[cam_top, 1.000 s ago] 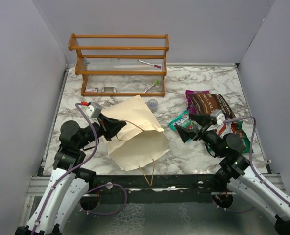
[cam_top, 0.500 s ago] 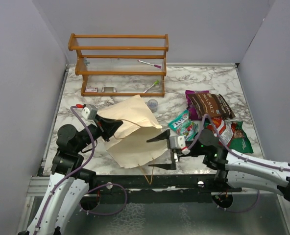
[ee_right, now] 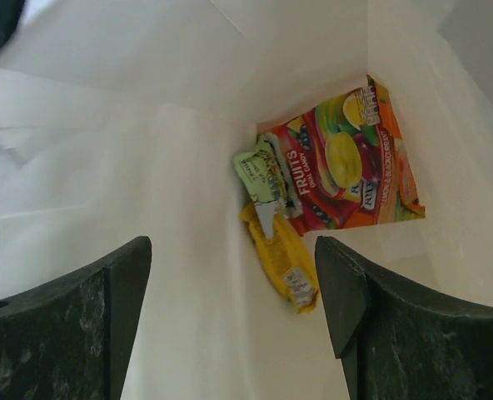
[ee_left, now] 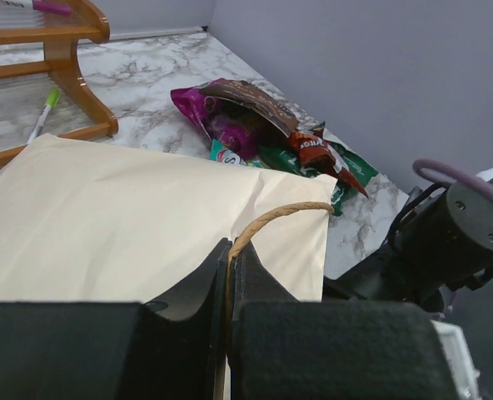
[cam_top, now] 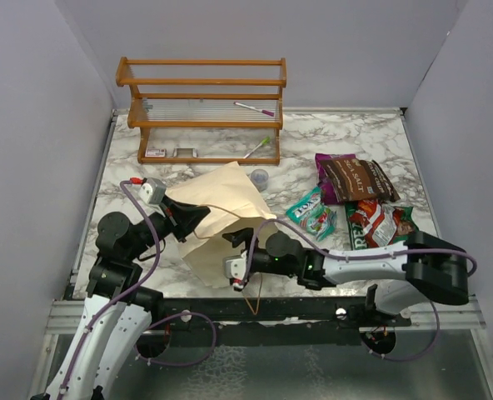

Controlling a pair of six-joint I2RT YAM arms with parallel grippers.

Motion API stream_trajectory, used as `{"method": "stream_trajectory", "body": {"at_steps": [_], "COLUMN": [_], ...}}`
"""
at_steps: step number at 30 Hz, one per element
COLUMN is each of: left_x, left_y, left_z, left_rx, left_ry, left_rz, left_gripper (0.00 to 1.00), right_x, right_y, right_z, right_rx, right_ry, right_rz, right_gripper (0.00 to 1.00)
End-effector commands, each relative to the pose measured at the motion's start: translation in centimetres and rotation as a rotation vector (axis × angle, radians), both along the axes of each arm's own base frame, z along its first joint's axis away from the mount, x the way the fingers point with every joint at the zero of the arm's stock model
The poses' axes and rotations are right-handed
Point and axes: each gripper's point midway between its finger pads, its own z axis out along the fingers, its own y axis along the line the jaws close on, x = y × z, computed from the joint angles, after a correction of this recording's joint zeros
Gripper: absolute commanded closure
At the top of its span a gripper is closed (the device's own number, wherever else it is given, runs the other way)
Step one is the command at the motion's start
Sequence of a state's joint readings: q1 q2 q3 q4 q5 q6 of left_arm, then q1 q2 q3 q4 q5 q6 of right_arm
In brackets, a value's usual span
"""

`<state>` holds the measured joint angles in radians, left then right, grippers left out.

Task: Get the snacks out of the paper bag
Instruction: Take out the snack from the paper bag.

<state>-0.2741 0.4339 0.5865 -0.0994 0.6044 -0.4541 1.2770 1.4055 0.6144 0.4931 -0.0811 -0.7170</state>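
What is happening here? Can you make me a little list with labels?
bag: lying on the table, mouth facing the arms
left gripper: shut on the bag's edge and handle
right gripper: open, reaching inside the bag
in the bag: orange packet, green packet, yellow packet
out on the table: brown packet, teal packet, red packet

Soft, even light
Overhead is sharp with faint shadows; inside the paper bag (ee_right: 146,125) my right wrist view is dim and shaded, its fingers (ee_right: 63,325) blurred at 7 and 5 o'clock.
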Motion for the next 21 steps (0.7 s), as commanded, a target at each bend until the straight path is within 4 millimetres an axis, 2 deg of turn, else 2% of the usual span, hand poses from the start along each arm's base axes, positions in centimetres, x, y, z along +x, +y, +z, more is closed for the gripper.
{"method": "stream_trajectory", "body": {"at_steps": [1,6,13,17,19,21], "left_x": [-0.8,-0.7,-0.6,-0.3,-0.4,-0.5], "left_y": [-0.2,-0.1,0.1,0.3,0.3,0.2], "left_z": [0.6,0.5,0.7,0.7,0.7,0.7], "left_rx": [-0.021,-0.015,-0.014,-0.006,0.000,-0.002], "left_ry": [0.006,0.002,-0.015,-0.018,-0.018,-0.021], "left_rz": [-0.027,-0.023,-0.007,0.009,0.008,0.001], "left_gripper": [1.00,1.00,1.00,1.00,1.00,1.00], "right_x": [3.2,4.9,7.6,8.6,10.2,10.9], "right_y": [3.0,5.6,7.3,8.3,8.2,8.6], "right_z": [1.5,0.5,-2.0,-3.0,-3.5,-3.8], "right_rx": [0.016,0.050,0.078,0.085,0.079,0.075], "right_ry": [-0.228,-0.267,-0.264,-0.210,-0.204,-0.201], "right_rz": [-0.060,-0.078,-0.108,-0.112,-0.137,-0.143], "right_gripper": [0.22,0.29,0.36,0.36,0.34,0.32]}}
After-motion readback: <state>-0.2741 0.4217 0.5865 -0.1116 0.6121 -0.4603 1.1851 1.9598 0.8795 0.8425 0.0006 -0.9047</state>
